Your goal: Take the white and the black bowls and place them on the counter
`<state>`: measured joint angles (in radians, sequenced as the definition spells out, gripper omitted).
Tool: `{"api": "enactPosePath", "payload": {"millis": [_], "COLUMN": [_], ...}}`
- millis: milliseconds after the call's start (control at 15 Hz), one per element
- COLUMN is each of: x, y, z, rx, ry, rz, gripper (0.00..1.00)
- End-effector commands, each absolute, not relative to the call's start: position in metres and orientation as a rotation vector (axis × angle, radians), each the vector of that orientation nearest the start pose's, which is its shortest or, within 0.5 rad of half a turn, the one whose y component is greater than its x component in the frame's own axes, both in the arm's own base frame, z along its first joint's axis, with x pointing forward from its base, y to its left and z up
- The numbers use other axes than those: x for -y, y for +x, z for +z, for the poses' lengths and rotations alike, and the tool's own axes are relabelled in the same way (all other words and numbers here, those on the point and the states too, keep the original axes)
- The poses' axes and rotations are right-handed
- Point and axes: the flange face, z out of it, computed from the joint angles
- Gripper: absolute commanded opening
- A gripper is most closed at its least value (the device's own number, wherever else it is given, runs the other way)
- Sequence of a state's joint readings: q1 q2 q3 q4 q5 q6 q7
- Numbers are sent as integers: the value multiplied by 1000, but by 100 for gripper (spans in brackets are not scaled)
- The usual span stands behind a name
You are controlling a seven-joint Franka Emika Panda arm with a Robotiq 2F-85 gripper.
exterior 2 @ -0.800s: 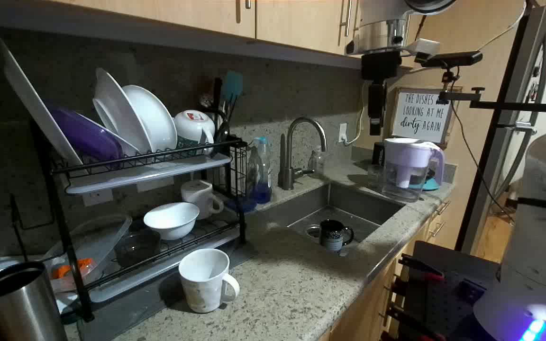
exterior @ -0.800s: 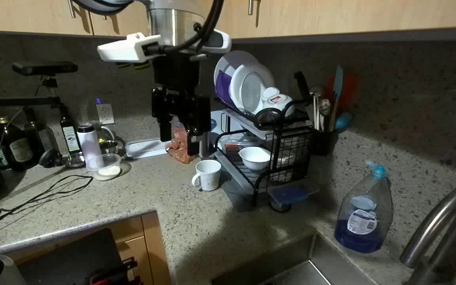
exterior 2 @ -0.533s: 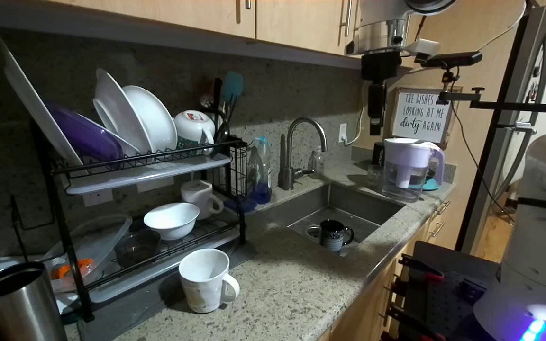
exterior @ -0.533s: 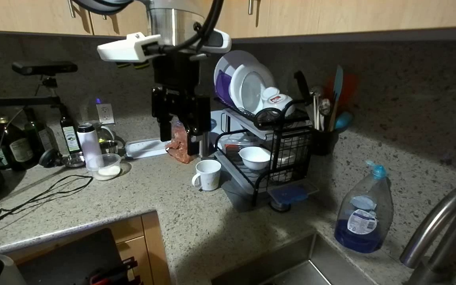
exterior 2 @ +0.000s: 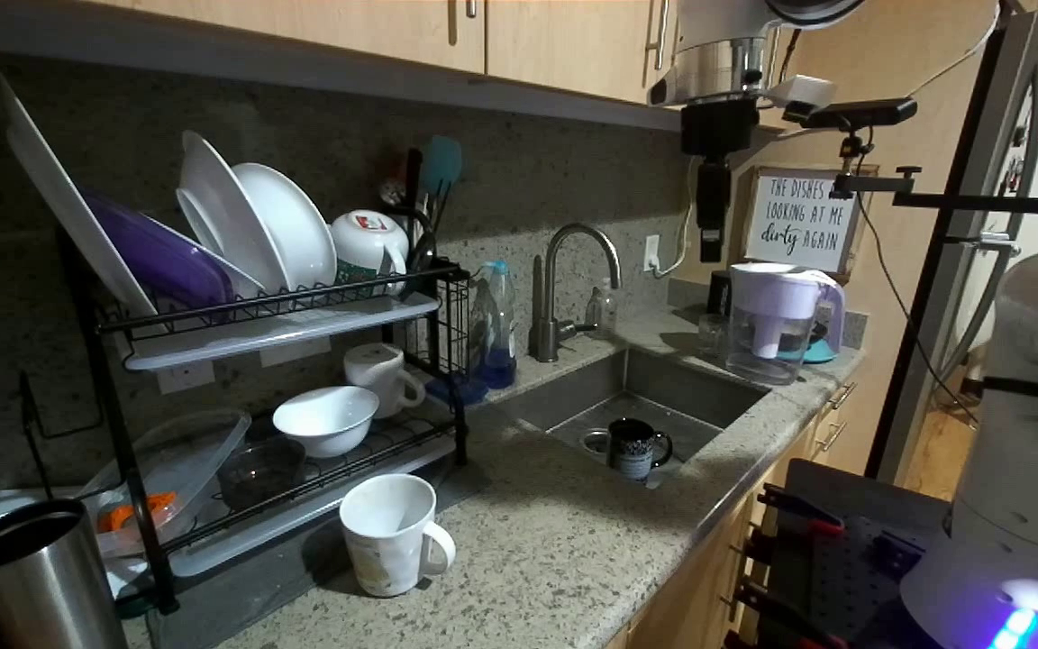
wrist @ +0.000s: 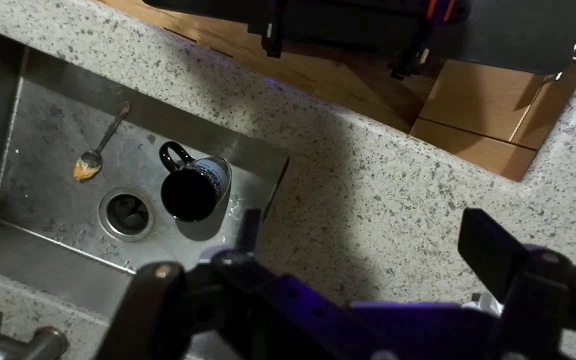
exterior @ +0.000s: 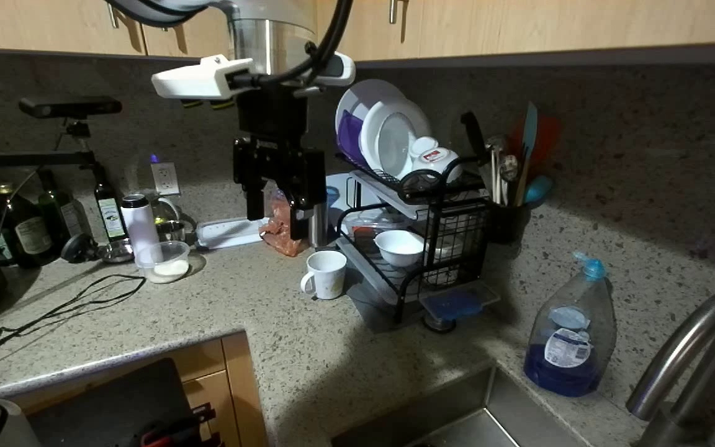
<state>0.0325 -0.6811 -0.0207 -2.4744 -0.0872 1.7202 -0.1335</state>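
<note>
While end effector [wrist: 361,230] hangs spread, rack edge [exterior 2: 286,335] stands apart; white bowl [exterior 2: 325,424] within.

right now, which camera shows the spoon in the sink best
The wrist view: it looks down on the spoon in the sink, and the jaws do not cover it. I cannot make it out in either exterior view.
</note>
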Motion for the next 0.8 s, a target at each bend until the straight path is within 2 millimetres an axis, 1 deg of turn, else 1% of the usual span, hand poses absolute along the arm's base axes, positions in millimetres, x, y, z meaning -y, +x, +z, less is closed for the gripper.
{"api": "enactPosePath", "payload": {"millis": [0,333,600,733], "x": [-25,-76,-115,-134], "y": [344,345,347,348], "z": [510,504,499,496], "rx": [406,625,847,988], "ry": [-3173,-3119,-3100,-3086], "rz": [118,125,98,55], "gripper": [100,100,100,100]}}
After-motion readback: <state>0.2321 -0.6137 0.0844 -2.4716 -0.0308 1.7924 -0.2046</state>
